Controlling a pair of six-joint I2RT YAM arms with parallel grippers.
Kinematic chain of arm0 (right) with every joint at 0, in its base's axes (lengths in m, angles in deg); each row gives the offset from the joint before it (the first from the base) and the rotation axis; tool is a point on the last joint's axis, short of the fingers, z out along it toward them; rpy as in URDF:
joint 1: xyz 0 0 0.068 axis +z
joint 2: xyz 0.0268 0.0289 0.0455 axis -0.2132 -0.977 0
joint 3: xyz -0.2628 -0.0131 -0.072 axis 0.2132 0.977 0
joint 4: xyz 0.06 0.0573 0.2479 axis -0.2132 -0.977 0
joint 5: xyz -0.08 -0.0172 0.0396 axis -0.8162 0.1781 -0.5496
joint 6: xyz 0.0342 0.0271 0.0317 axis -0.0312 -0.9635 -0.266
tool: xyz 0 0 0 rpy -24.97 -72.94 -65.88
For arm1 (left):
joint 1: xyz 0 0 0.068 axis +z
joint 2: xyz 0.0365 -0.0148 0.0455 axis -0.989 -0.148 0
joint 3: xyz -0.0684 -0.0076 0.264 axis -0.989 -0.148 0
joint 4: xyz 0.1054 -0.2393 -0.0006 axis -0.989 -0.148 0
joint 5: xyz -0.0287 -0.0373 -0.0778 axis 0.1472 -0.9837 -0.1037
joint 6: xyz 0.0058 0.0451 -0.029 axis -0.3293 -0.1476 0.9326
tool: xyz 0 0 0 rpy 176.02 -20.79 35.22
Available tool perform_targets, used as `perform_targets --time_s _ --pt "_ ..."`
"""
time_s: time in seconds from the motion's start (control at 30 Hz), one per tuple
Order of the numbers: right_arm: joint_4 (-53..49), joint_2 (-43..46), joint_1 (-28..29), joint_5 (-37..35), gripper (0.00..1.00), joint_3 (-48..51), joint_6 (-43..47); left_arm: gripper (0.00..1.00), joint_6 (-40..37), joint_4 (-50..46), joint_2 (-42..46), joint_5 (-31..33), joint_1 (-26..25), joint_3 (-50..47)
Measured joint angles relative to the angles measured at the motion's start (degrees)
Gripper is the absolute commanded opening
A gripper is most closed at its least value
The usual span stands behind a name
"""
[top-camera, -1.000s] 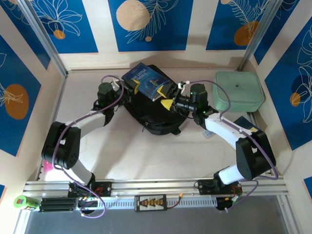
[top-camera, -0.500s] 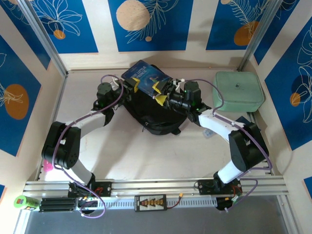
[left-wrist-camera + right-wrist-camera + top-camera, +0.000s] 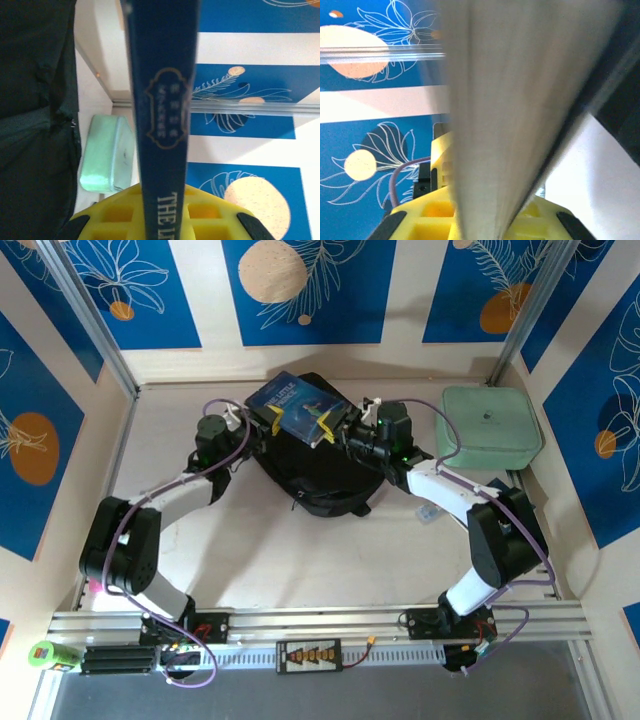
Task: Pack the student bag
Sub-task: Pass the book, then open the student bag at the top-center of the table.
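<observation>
The student bag [image 3: 322,478], a large black backpack, lies at the back middle of the table. Above it hangs a blue book [image 3: 298,404], held level from both ends. My left gripper [image 3: 271,421] is shut on its spine end; in the left wrist view the dark blue spine [image 3: 165,110] runs between the yellow fingers [image 3: 115,215], with the bag's black fabric [image 3: 35,125] on the left. My right gripper [image 3: 331,430] is shut on the opposite edge; the right wrist view has the pale page edge [image 3: 505,100] wedged between the yellow fingers [image 3: 430,215].
A pale mint-green zip case [image 3: 490,426] rests at the back right, also visible beyond the spine [image 3: 102,155]. Blue patterned walls enclose the table on three sides. A small clear item [image 3: 427,513] lies near the right arm. Bare tabletop [image 3: 300,560] spreads in front of the bag.
My right gripper moved left to the book and closed from wide open onto its page edge. The book shifted slightly to the front and left. The left gripper kept its hold.
</observation>
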State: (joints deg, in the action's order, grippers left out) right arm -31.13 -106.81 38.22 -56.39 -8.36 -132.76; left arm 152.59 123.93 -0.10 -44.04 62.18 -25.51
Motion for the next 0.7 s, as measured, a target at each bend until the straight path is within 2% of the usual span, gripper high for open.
perform_targets --time_s 0.07,0.13,0.2,0.27,0.3,0.4,0.53,0.7 --pt "-1.3 0.0 0.0 0.2 0.01 0.0 1.2 0.35 -3.3 -4.7 1.4 -0.3 0.0 0.0" --pt "-3.5 0.2 -0.1 -0.3 0.0 0.0 2.4 0.51 -8.5 -11.3 3.4 -0.5 -0.3 0.2" --pt "-6.9 0.8 -0.5 -1.1 0.0 0.0 4.4 0.73 -15.6 -19.1 5.8 0.2 -0.8 1.0" --pt "-10.4 2.4 -1.0 -1.9 0.0 0.1 6.8 0.87 -22.1 -24.5 7.8 0.6 -1.6 2.2" --pt "-11.9 3.7 -1.5 -2.4 0.0 0.5 8.0 0.91 -25.3 -26.2 8.7 0.6 -2.2 2.8" --pt "-15.0 8.5 -3.1 -3.6 0.0 2.1 11.3 0.99 -34.2 -29.0 10.4 0.2 -4.5 4.1" --pt "-18.6 15.6 -5.7 -5.2 0.0 3.9 15.1 1.0 -46.1 -32.6 10.1 0.0 -9.0 5.6" --pt "-27.1 23.5 -9.7 -8.5 0.0 4.9 19.6 1.0 -61.2 -41.6 5.0 0.2 -14.8 11.5"
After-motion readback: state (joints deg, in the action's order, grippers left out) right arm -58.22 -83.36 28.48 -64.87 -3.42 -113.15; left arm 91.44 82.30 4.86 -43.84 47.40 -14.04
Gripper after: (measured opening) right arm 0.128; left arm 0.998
